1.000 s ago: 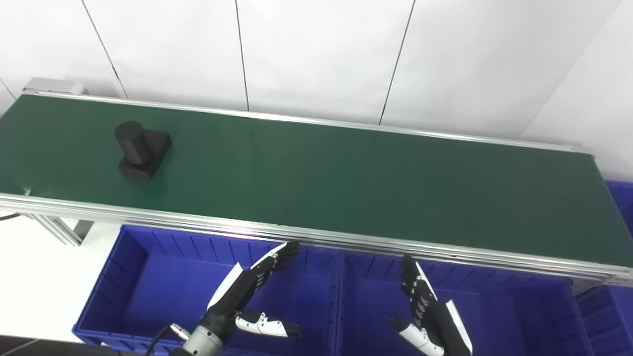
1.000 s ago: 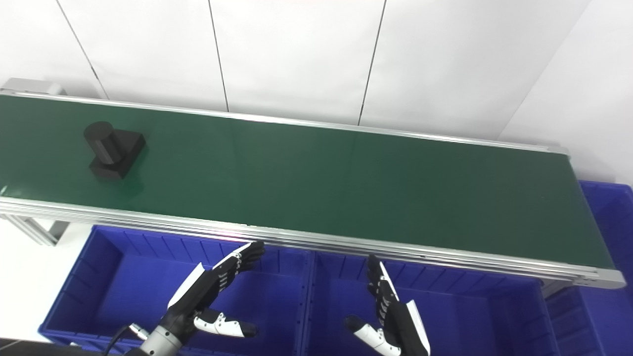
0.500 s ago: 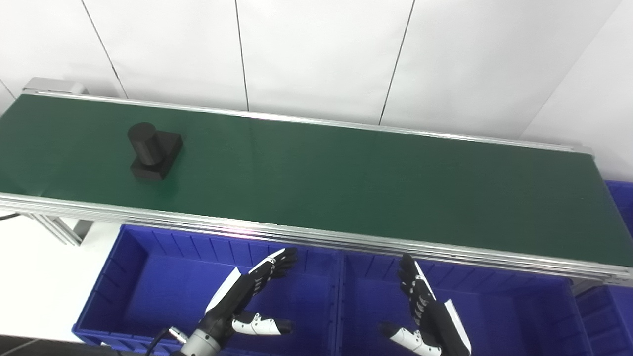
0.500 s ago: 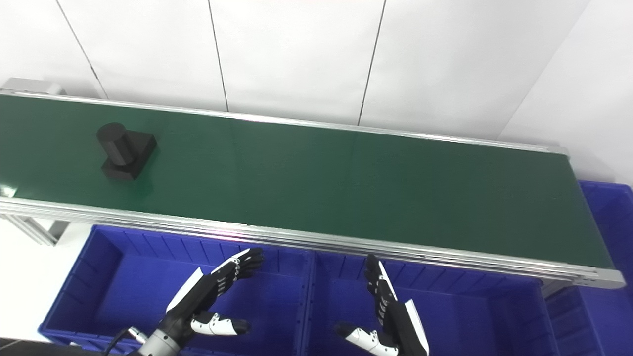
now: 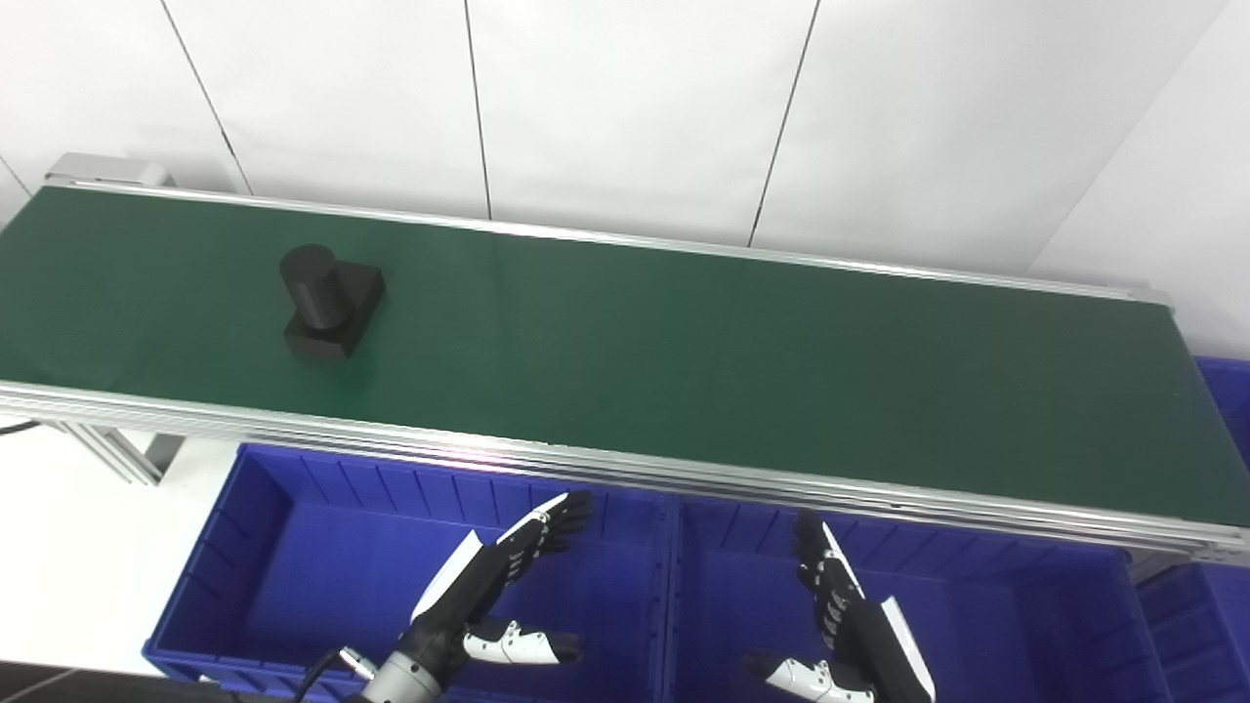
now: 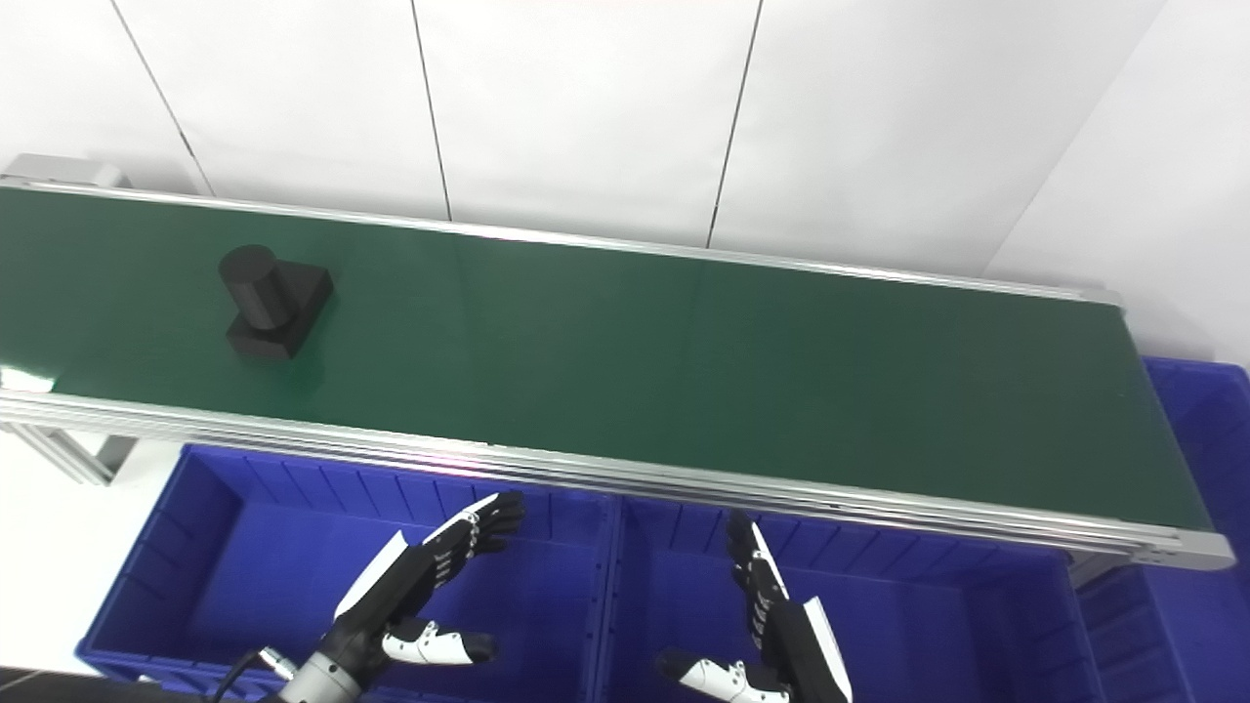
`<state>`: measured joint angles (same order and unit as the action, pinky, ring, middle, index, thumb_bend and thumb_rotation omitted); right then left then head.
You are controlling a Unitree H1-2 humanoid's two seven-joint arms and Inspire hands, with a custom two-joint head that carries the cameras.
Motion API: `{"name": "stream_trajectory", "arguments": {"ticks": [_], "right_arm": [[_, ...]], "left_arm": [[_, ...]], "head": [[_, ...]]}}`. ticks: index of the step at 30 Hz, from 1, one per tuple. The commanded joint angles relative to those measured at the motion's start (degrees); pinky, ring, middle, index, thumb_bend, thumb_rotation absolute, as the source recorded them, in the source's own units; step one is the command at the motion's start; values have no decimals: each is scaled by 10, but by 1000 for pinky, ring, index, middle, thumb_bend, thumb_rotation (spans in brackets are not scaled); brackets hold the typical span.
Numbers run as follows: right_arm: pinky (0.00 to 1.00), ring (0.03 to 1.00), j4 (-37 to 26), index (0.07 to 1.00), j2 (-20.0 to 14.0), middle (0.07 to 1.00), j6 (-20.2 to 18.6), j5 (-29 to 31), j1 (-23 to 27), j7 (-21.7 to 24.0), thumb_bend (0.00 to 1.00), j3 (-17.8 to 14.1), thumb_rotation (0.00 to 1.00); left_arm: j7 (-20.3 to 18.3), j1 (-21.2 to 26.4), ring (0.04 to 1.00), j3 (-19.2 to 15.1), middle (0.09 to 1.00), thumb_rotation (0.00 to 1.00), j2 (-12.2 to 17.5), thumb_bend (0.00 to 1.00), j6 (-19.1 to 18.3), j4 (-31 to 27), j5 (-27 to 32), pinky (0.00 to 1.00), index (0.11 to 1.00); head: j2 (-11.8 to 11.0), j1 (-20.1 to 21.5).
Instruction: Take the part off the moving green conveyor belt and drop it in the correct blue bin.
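A black part (image 5: 329, 304), a short cylinder standing on a square base, rides on the left portion of the green conveyor belt (image 5: 684, 361). Both hands hover low over the blue bins, well short of the belt. My left hand (image 5: 493, 586) is open with fingers stretched toward the belt, above the left blue bin (image 5: 293, 576). My right hand (image 5: 850, 630) is open too, fingers pointing up, above the middle blue bin (image 5: 1025, 625). Neither hand holds anything.
The belt's aluminium near rail (image 5: 625, 469) runs between the hands and the part. Another blue bin (image 5: 1226, 391) sits past the belt's right end. White wall panels stand behind the conveyor.
The black part has travelled to the right along the belt. Both hands have kept roughly the same place over the bins and stay open.
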<state>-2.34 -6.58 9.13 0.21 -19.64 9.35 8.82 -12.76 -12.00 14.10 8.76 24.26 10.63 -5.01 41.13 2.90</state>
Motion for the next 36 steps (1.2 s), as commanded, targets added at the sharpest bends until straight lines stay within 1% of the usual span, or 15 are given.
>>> {"name": "stream_trajectory", "arguments": {"ticks": [1, 7, 10, 17, 18, 22, 25, 27, 32, 36], "right_arm": [[999, 998, -13, 1000, -2, 989, 33, 1, 4, 4, 905, -1, 355], [990, 990, -9, 1000, -2, 984, 37, -8, 3, 1, 912, 1, 380], [984, 999, -11, 1000, -1, 997, 35, -10, 3, 0, 892, 1, 366], [985, 994, -17, 999, 0, 994, 28, -23, 2, -6, 891, 0, 360], [992, 994, -17, 1000, 0, 995, 28, -26, 2, -6, 886, 1, 359], [994, 999, -22, 998, 1, 1000, 20, -29, 0, -7, 883, 1, 333], [963, 995, -22, 995, 1, 1000, 22, -38, 0, -10, 876, 1, 308], [962, 993, -24, 993, 2, 1000, 20, -44, -1, -13, 870, 1, 292], [927, 991, -34, 988, 3, 1000, 7, -64, -3, -20, 867, 1, 301], [943, 984, -30, 986, 2, 1000, 15, -62, -3, -20, 859, -1, 289]], "left_arm": [[-1, 9, 895, 1, 902, 543, -4, 903, 22, -11, 6, 870, 905], [0, 10, 894, 1, 905, 542, -3, 910, 25, -5, 7, 866, 904], [1, 9, 899, 0, 905, 543, -2, 899, 23, -8, 3, 871, 907], [-1, 9, 898, 0, 902, 547, -2, 904, 23, -9, 7, 869, 908], [0, 9, 895, 0, 901, 537, -2, 899, 24, -9, 7, 866, 905], [0, 8, 892, -1, 898, 534, -2, 899, 24, -10, 7, 864, 903], [1, 7, 891, -1, 896, 530, -3, 900, 24, -13, 5, 863, 899], [1, 6, 890, 0, 895, 519, -3, 896, 24, -14, 6, 863, 900], [0, 6, 890, 0, 895, 511, -4, 893, 24, -15, 9, 863, 900], [1, 6, 886, 1, 893, 518, -5, 896, 23, -16, 4, 856, 898]], "head": [[-4, 1], [-6, 2], [-7, 2], [-4, 5], [-4, 5], [-2, 6], [-1, 6], [-1, 6], [0, 4], [-2, -5]]}}
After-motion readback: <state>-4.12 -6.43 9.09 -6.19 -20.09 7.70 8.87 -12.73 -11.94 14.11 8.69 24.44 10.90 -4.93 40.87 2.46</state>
